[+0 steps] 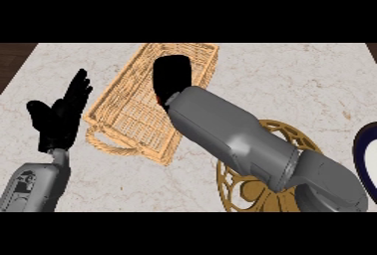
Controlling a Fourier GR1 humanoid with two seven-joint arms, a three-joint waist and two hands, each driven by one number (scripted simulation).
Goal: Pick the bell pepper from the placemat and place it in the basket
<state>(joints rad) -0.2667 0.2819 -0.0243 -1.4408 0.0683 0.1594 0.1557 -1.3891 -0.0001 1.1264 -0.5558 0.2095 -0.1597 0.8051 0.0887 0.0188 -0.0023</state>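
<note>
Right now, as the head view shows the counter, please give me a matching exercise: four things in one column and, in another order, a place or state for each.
Things:
1. basket
2. placemat
3. plate
4. left hand

Places or states:
A. cut off by the view's right edge
B. open, fingers up, at the left
C. woven, with the right hand over it
D. round, gold, partly hidden by the right forearm

Pairs: 1-C, 2-D, 3-A, 4-B.
</note>
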